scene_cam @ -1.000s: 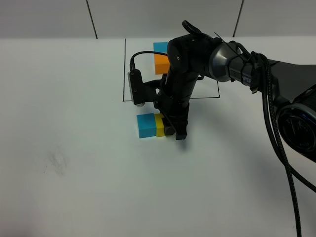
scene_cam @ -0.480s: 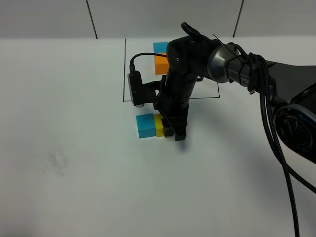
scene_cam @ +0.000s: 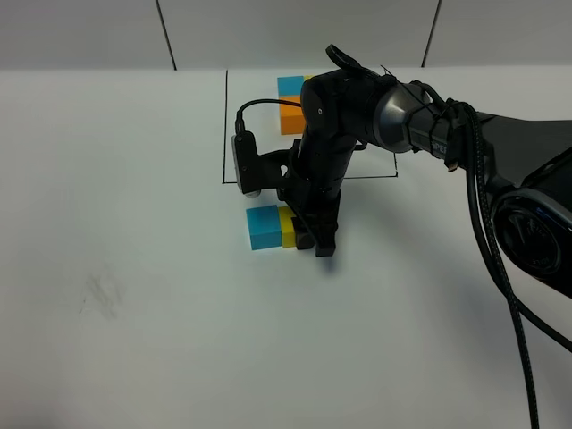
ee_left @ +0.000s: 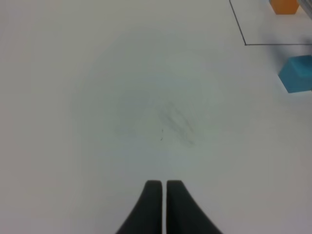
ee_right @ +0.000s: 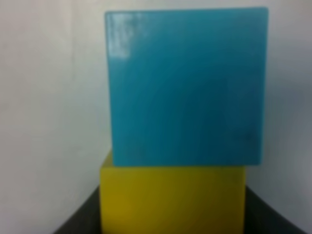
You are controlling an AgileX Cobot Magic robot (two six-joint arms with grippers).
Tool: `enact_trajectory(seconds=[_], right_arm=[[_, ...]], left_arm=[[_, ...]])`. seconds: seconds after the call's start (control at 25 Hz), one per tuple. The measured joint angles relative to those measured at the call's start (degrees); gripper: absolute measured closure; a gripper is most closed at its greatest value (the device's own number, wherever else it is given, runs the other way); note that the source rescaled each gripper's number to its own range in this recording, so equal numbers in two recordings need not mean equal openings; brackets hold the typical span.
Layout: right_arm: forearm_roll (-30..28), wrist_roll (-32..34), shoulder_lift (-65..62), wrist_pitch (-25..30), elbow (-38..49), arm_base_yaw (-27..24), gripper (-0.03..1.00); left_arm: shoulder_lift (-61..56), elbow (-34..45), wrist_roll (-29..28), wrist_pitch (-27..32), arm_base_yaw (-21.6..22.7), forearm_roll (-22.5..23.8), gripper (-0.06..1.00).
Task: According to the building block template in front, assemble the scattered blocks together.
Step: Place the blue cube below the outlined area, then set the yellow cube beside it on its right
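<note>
The right gripper, on a black arm reaching in from the right edge of the high view, stands just below the middle of the frame on the plain white tabletop. In its wrist view its dark fingers pinch the small matte yellow cube from both sides. That yellow cube touches the small matte sky-blue cube on its left, the two making a short row. Just above them in the high view is the thin black drawn rectangle, which holds the building block template. Its sky-blue and orange cubes show at upper centre, and the arm covers the rest. The left gripper hangs over bare table with its fingers pressed together, near a faint grey scuff. The sky-blue cube is at the right edge of that view.
</note>
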Motion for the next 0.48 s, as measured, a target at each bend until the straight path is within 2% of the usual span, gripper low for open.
enact_trajectory(seconds=[0.24, 0.32, 0.48], right_arm=[[0.0, 2.6, 0.1, -0.2, 0.0, 0.0, 0.43], [-0.1, 3.0, 0.1, -0.5, 0.0, 0.0, 0.36], [-0.6, 4.9, -0.1, -1.2, 0.0, 0.0, 0.18]], left_arm=[[0.0, 0.0, 0.0, 0.1, 0.0, 0.0, 0.94], [0.0, 0.0, 0.0, 0.1, 0.0, 0.0, 0.94], [0.0, 0.0, 0.0, 0.1, 0.0, 0.0, 0.94]])
